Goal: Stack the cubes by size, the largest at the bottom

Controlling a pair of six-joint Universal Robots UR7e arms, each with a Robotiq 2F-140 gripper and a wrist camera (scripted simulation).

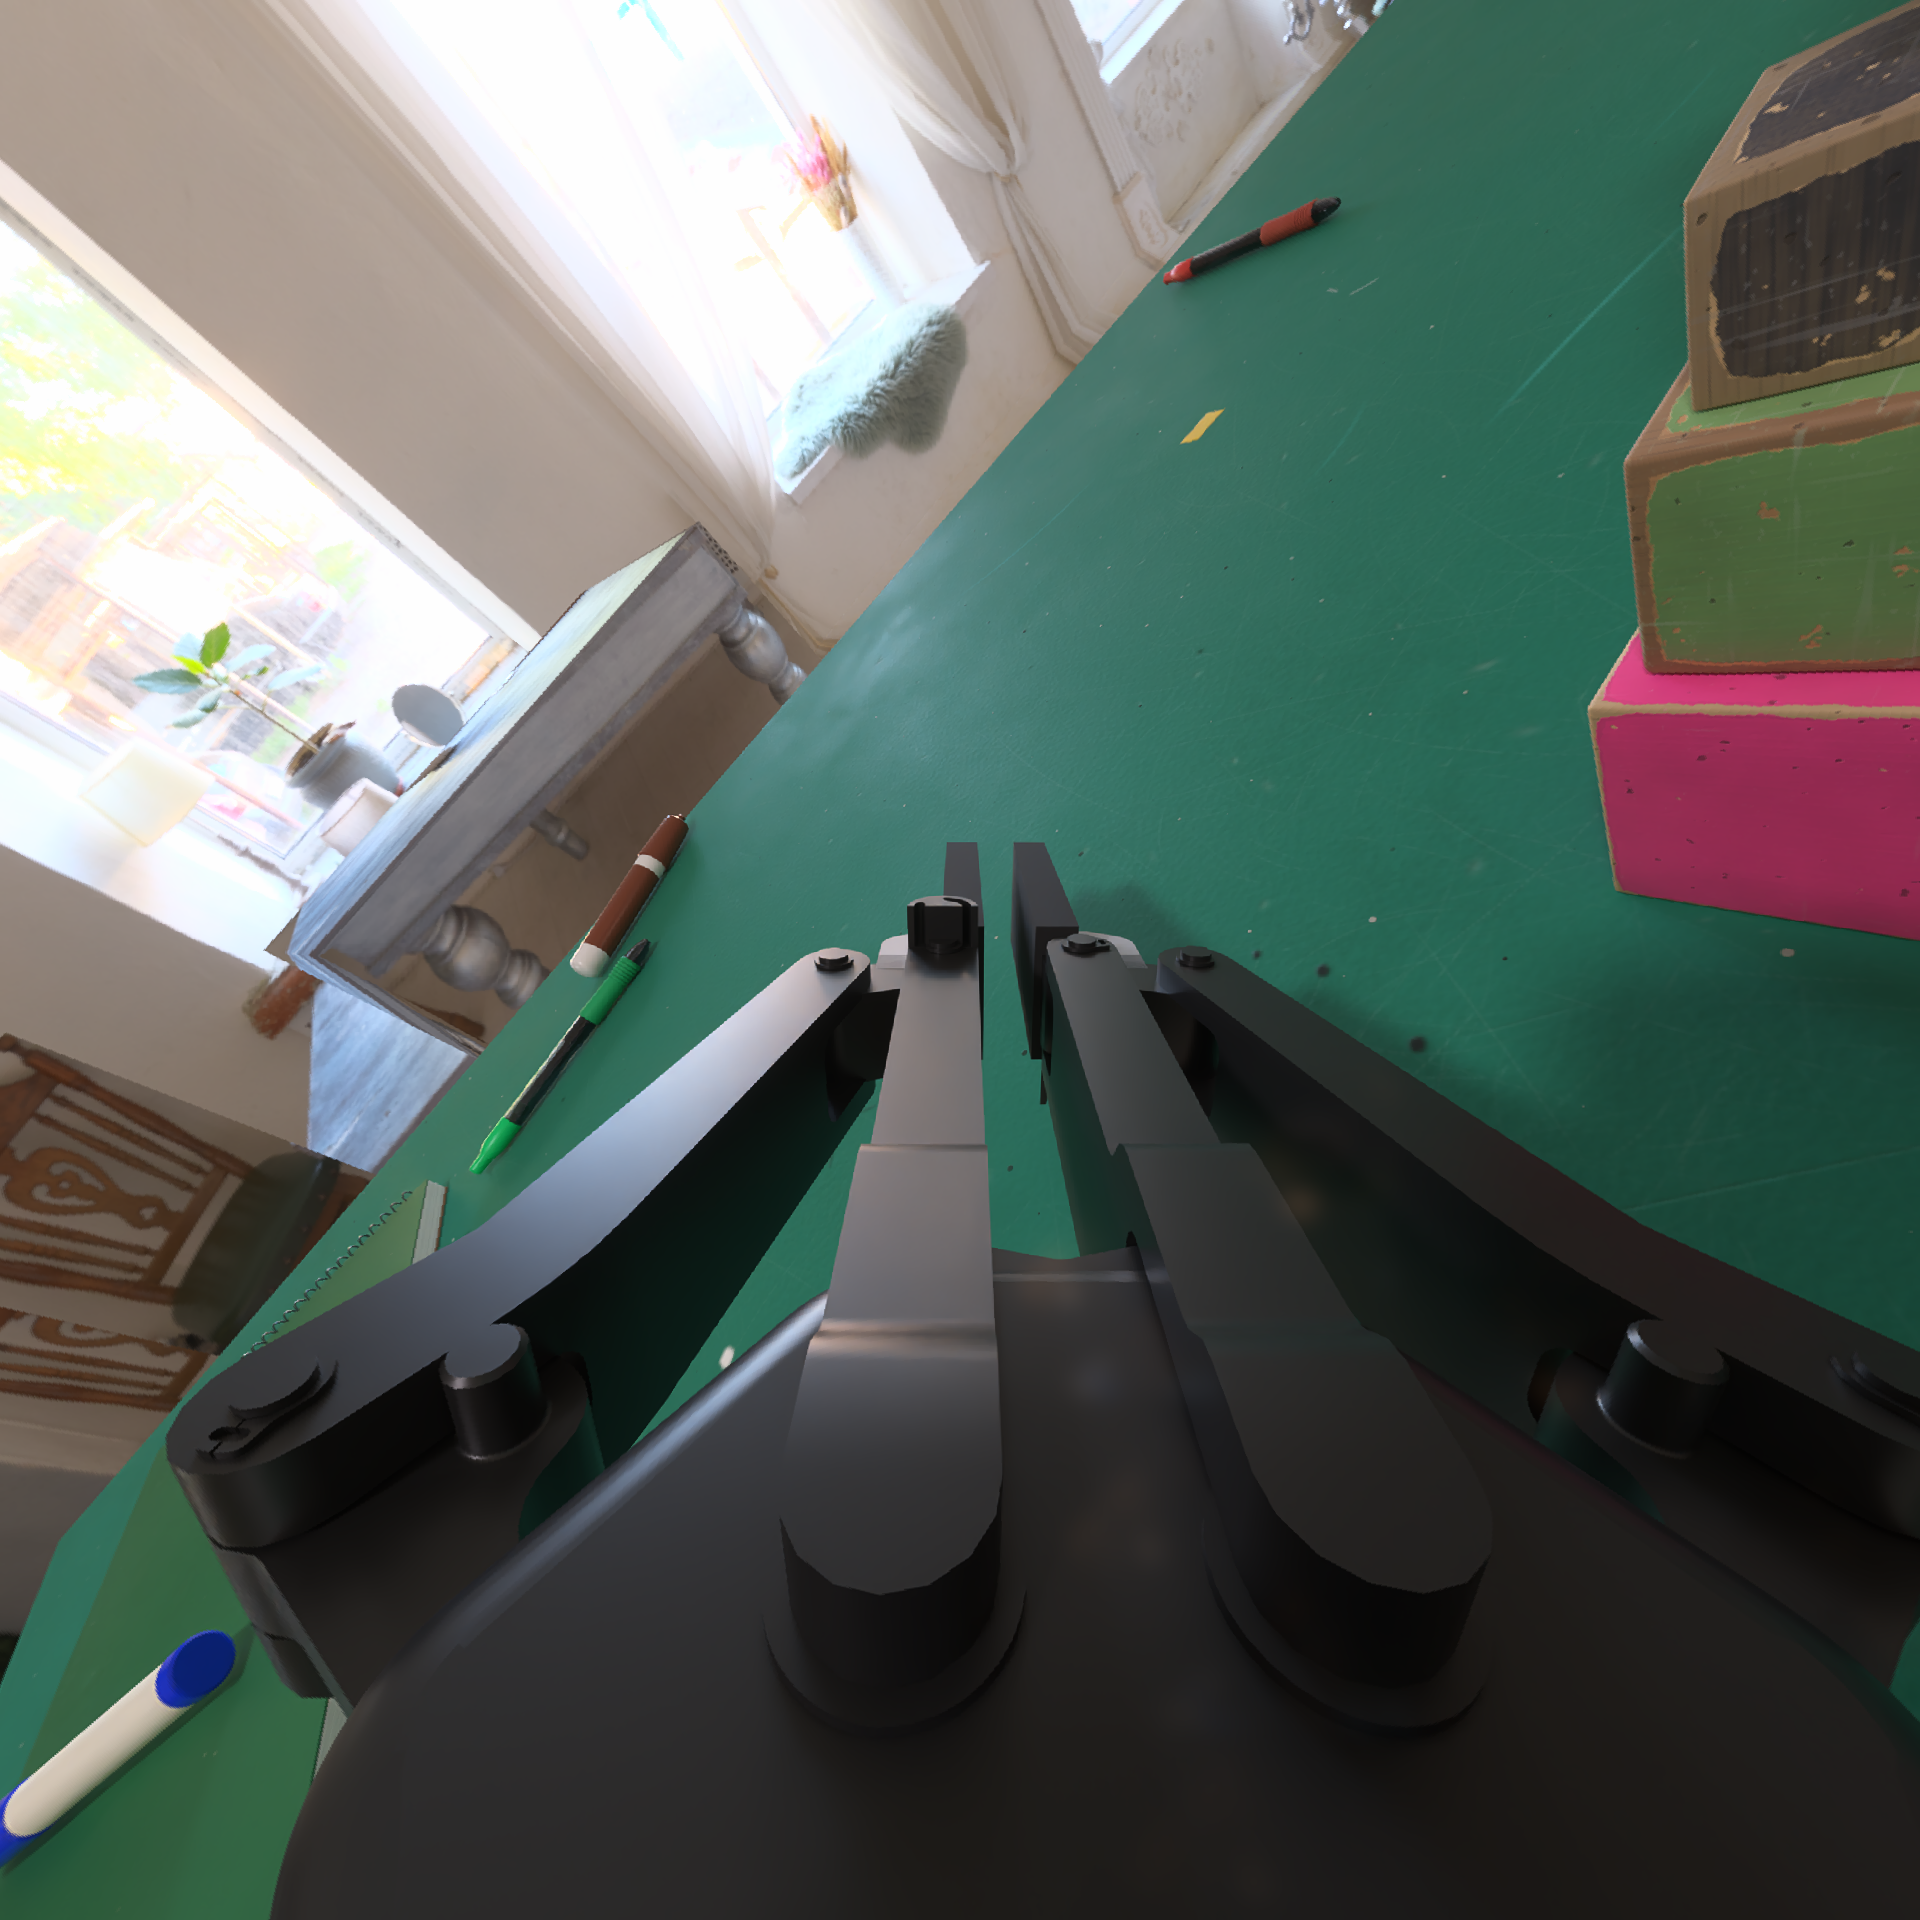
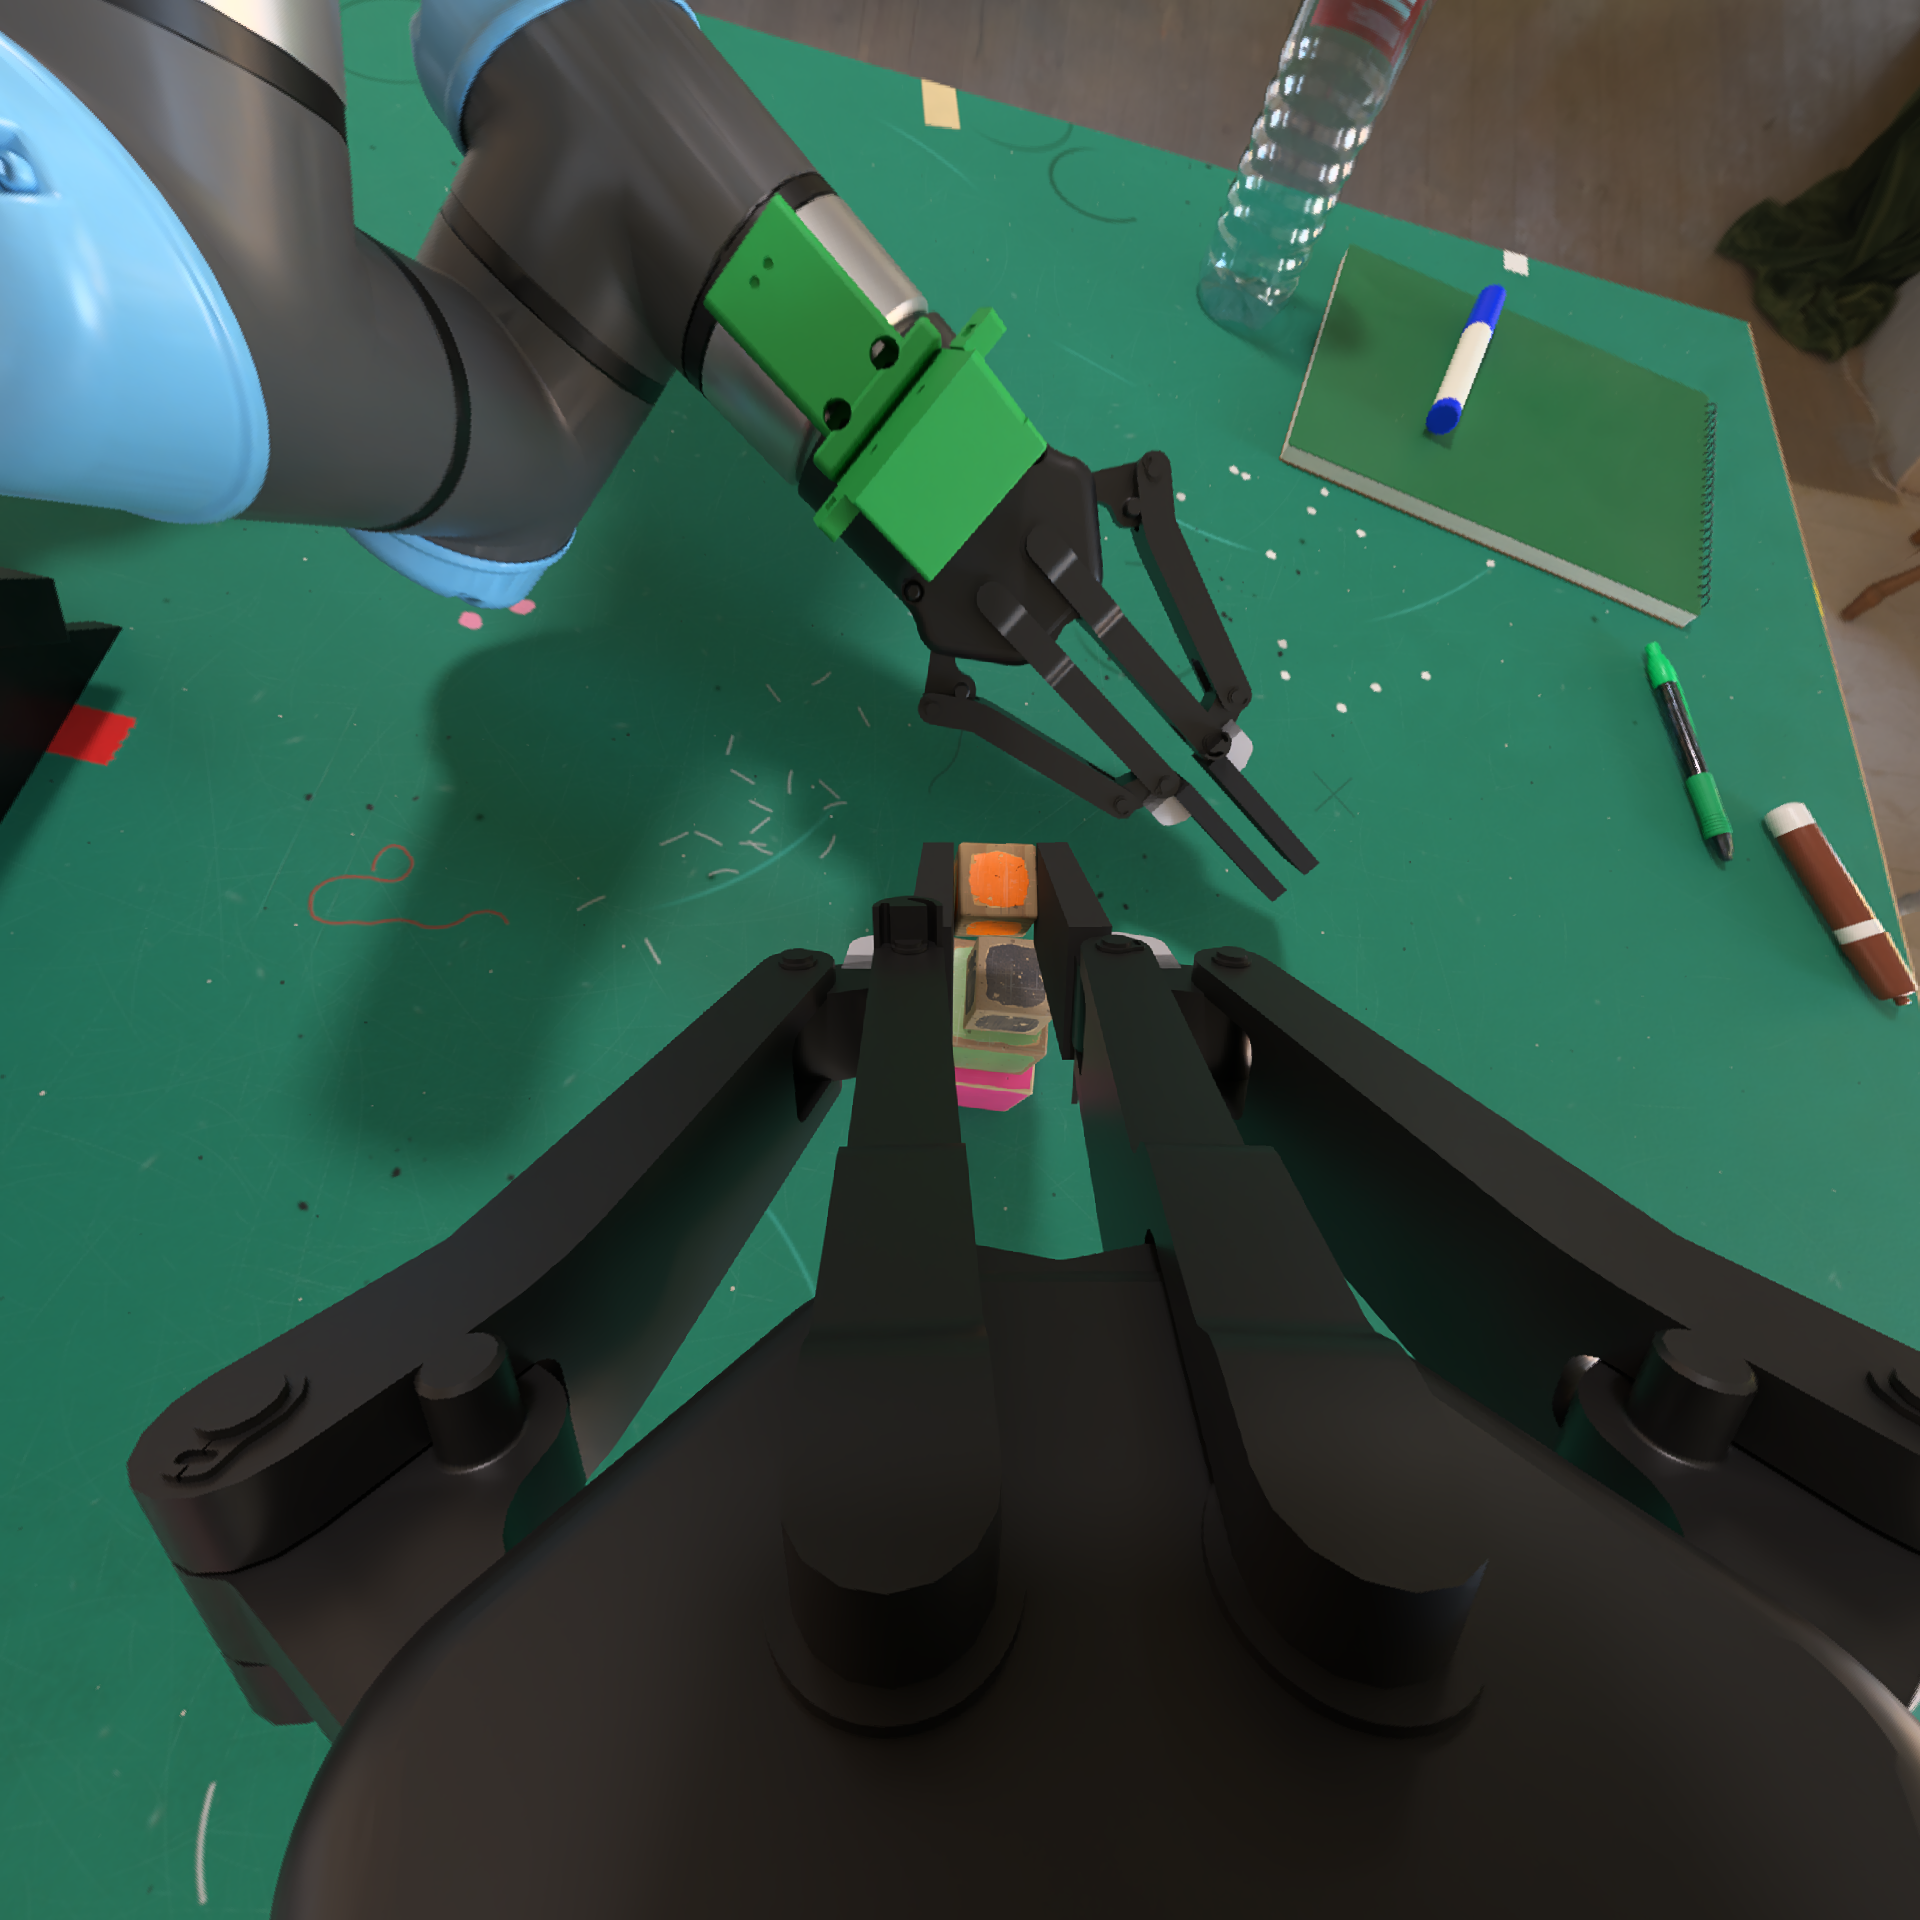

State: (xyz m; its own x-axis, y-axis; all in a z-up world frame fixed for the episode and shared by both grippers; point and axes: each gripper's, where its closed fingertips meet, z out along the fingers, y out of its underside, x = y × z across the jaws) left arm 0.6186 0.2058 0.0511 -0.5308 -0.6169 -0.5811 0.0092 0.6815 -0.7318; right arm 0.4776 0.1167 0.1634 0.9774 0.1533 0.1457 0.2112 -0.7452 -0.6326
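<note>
The right gripper [image 2: 995,883] clamps the orange cube [image 2: 995,881] above the black cube [image 2: 1006,987], green cube [image 1: 1782,551] and pink cube [image 1: 1766,800] stack, while the left gripper [image 1: 995,883], nearly closed and empty, hangs over bare mat [image 1: 1299,623] with the stack at its 2 o'clock.

Left pincer [image 1: 995,883] closed and empty over green table [image 1: 1299,727], black cube [image 1: 1808,260] on green cube [image 1: 1782,540] on pink cube [image 1: 1766,800]
</note>
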